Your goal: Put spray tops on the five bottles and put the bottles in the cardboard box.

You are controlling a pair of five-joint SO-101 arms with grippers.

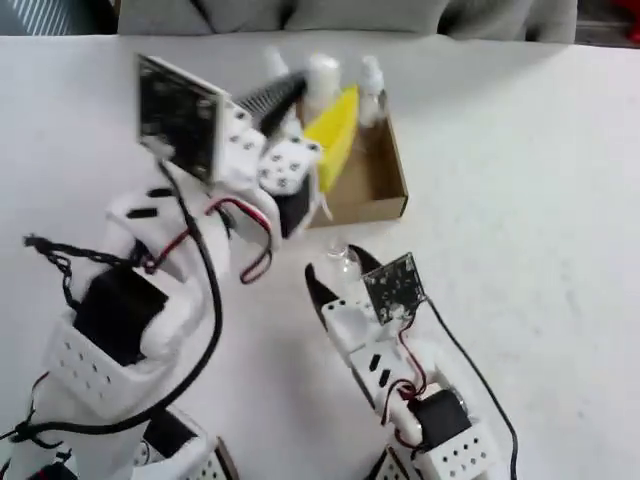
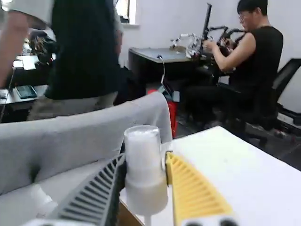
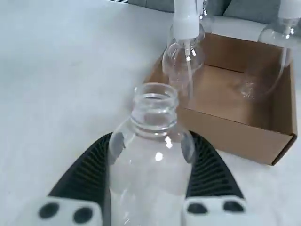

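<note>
Uncapped bottle [image 3: 153, 162] (clear) in right end effector [image 3: 153, 141]

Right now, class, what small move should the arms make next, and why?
Probably carry the spray top, held in the left gripper, over the bottle in the right gripper and lower it in. That bottle's neck is open with no top on it, while the capped bottles at the box need nothing.

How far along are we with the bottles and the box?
Done: at least two capped bottles stand at the box's far end; whether they are inside is unclear. In hand: the left claw grips a spray top; the right claw holds an uncapped bottle. Left: cap it, then box it.
</note>
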